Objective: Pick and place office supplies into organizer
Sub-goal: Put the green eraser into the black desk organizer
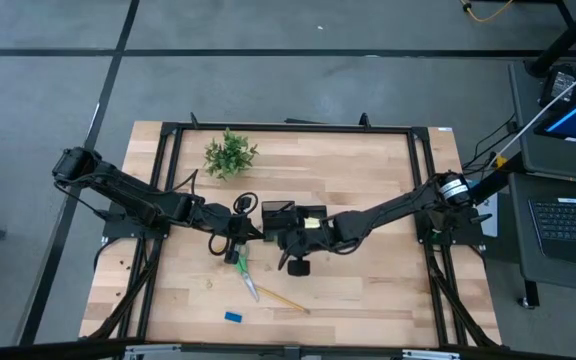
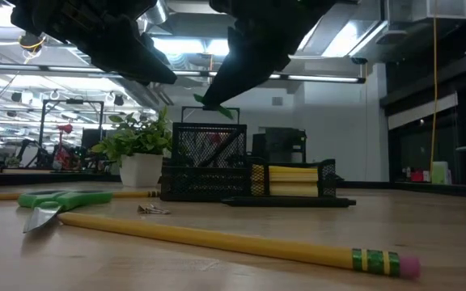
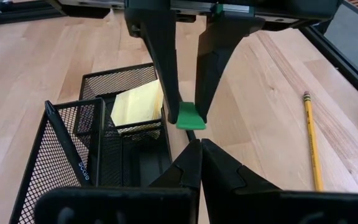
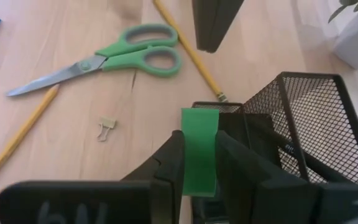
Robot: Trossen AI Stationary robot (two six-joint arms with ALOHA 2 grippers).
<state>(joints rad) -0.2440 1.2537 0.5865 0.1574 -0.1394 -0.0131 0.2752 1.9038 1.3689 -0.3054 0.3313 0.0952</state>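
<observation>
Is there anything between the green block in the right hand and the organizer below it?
Nothing visible. The right hand holds the green block above the organizer, with only open air between them in the low view. The shut left hand hangs close beside, not underneath.

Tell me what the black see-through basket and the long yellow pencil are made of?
The black mesh organizer looks like thin metal wire painted matte black: you can see through its tiny grid holes. The long yellow pencil looks like wood with glossy yellow paint, a shiny green-striped metal band and a pink rubber eraser.
</observation>
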